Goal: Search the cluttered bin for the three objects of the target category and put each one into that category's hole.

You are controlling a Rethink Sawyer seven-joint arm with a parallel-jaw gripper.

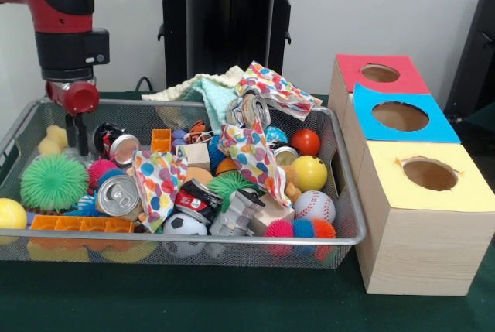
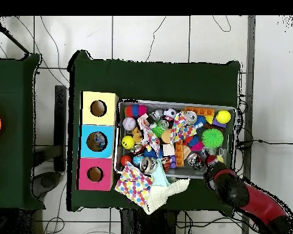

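On the green table (image 1: 232, 309), the pincer (image 1: 76, 145) dips into the cluttered bin's (image 1: 340, 193) corner, grip state unclear

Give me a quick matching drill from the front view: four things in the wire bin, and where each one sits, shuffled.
Things:
1. green spiky rubber ball
2. white baseball with red stitching
3. black-and-white mini soccer ball
4. plain red ball

Places in the silver wire mesh bin:
A. far right, just behind the yellow ball
B. left part, below the robot gripper
C. near rim, about the middle
D. near right corner, above the pink and blue pom-poms

Pairs: 1-B, 2-D, 3-C, 4-A
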